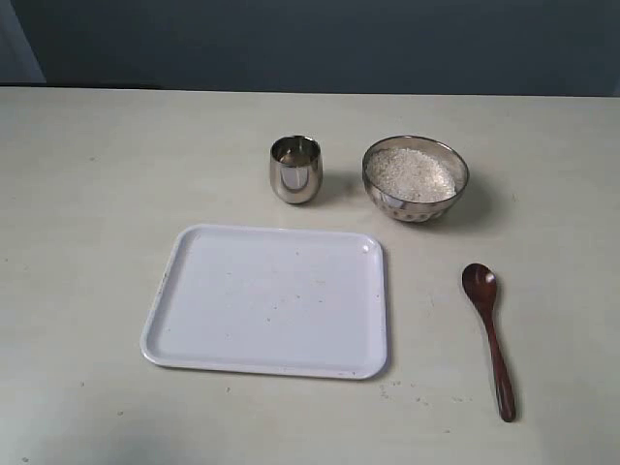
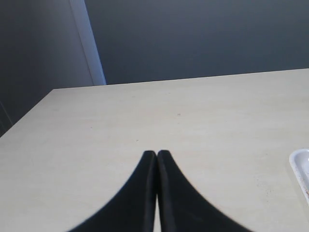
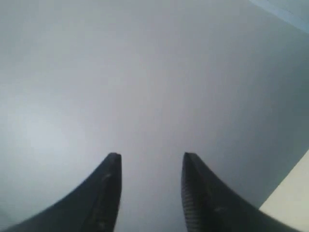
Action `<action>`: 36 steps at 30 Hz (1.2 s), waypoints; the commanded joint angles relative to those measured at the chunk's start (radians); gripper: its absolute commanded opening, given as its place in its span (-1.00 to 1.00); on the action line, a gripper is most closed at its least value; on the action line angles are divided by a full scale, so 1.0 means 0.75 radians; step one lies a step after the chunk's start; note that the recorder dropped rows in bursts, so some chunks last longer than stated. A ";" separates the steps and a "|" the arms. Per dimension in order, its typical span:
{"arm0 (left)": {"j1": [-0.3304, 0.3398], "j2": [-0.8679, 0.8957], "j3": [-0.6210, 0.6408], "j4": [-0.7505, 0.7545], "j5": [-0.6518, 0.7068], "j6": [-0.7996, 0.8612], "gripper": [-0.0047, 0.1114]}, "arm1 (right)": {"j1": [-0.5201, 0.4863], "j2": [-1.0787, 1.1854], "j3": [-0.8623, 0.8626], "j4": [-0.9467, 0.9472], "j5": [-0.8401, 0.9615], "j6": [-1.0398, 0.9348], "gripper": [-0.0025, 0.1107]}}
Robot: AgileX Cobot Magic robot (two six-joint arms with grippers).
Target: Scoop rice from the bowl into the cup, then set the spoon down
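Observation:
In the exterior view the steel bowl point(image 1: 416, 180) stands at the back right, filled with a mound of white rice point(image 1: 411, 173). To its left stands the small steel cup point(image 1: 295, 169), upright. The dark wooden spoon point(image 1: 489, 335) lies flat on the table at the right, its oval bowl toward the steel bowl and its handle toward the front edge. Neither arm shows in the exterior view. My left gripper point(image 2: 157, 153) is shut with nothing in it, over bare tabletop. My right gripper point(image 3: 151, 157) is open and empty, facing a grey wall.
A white rectangular tray point(image 1: 270, 298) lies in the middle of the table, in front of the cup; its corner point(image 2: 300, 170) shows in the left wrist view. A few loose grains lie near the tray's front right corner. A dark wall runs behind the table.

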 commanded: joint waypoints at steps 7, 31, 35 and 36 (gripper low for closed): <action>-0.003 -0.005 -0.003 -0.001 -0.017 -0.003 -0.91 | 0.269 0.131 -0.234 -1.192 0.024 0.592 -0.54; -0.003 -0.005 -0.003 -0.001 -0.017 -0.003 -0.91 | 0.299 0.297 -0.297 -1.361 -0.625 0.958 -0.27; -0.003 -0.005 -0.003 -0.001 -0.017 -0.003 -0.91 | 0.299 0.297 -0.297 -1.371 -0.622 0.967 -0.27; -0.003 -0.005 -0.003 -0.001 -0.017 -0.003 -0.91 | 0.299 0.297 -0.297 -1.371 -0.621 0.967 -0.28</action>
